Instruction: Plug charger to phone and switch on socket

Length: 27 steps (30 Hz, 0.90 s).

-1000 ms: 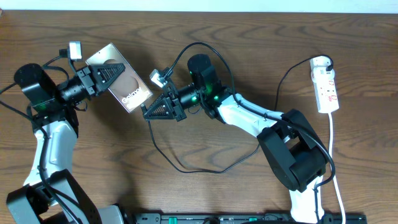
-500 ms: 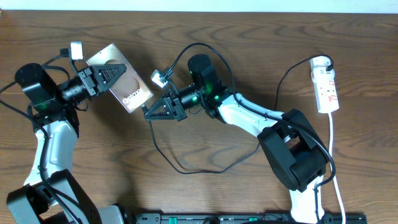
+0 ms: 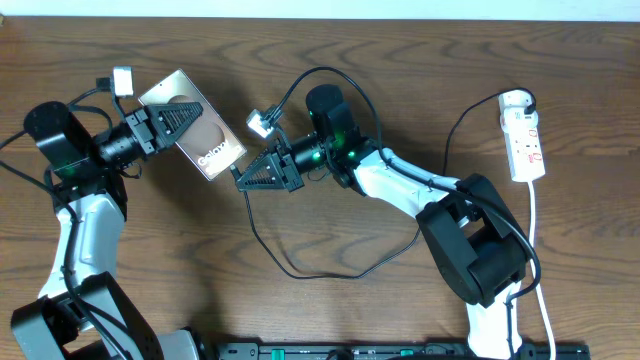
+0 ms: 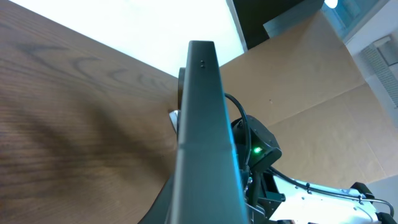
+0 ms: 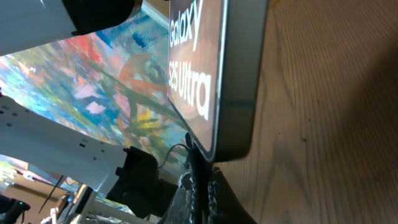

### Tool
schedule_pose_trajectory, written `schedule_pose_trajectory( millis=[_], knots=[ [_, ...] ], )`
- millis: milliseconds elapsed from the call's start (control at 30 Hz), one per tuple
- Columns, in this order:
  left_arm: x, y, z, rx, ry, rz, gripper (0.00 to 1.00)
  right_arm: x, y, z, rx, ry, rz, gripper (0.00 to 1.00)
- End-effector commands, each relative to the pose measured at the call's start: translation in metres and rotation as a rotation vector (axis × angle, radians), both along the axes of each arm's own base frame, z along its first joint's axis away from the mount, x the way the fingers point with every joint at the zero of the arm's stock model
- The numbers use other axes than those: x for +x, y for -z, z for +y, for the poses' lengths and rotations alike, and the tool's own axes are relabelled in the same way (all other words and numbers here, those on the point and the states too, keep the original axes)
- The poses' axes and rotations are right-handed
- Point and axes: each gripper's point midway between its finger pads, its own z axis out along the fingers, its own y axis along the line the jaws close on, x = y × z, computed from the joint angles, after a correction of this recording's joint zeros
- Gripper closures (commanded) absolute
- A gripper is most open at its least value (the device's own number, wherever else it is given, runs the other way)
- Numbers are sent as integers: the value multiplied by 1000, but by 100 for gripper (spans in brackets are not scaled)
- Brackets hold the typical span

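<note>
Since the earlier overhead frames the right gripper (image 3: pixel 241 181) has drawn slightly back to the right, away from the phone (image 3: pixel 214 154), while the phone and the left arm sit as they did. The left gripper (image 3: pixel 186 122) is clamped on the phone and holds it tilted above the table (image 3: pixel 400 50), its lettered end turned toward the right arm. The right gripper is pinched on the plug end of the charger (image 3: pixel 300 274), whose cable loops across the wood and up to the socket (image 3: pixel 526 138) at the far right, beside the right arm. The plugging step is in hand and looks unfinished: the plug sits just beside the phone's short end, not in it. The next move calls for lining the tip up with the port and pushing straight along the phone's length while the left grip resists; the socket's switch comes after. The port cannot be seen in any view. In the right wrist view the plug tip is a dark sliver under the phone's edge, so alignment is hard to judge. The left wrist view shows the phone edge-on, hiding its own fingers.
</note>
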Motion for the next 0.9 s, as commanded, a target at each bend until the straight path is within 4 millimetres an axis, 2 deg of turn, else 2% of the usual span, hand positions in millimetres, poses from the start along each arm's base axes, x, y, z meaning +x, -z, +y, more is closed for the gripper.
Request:
schedule_pose_trajectory(
  millis=[0, 500, 633, 867],
  knots=[
    [-13, -6, -11, -4, 88, -27, 92, 14, -6, -3, -6, 58, -9, 99],
    [-13, -6, -11, -1, 88, -34, 92, 23, -2, -12, -25, 81, 18, 99],
    [-13, -6, -11, 9, 89, -53, 93, 18, 3, -10, -49, 71, 45, 99],
    [-13, -10, -11, 34, 89, -104, 92, -5, 13, -3, -74, 10, 51, 99]
  ],
)
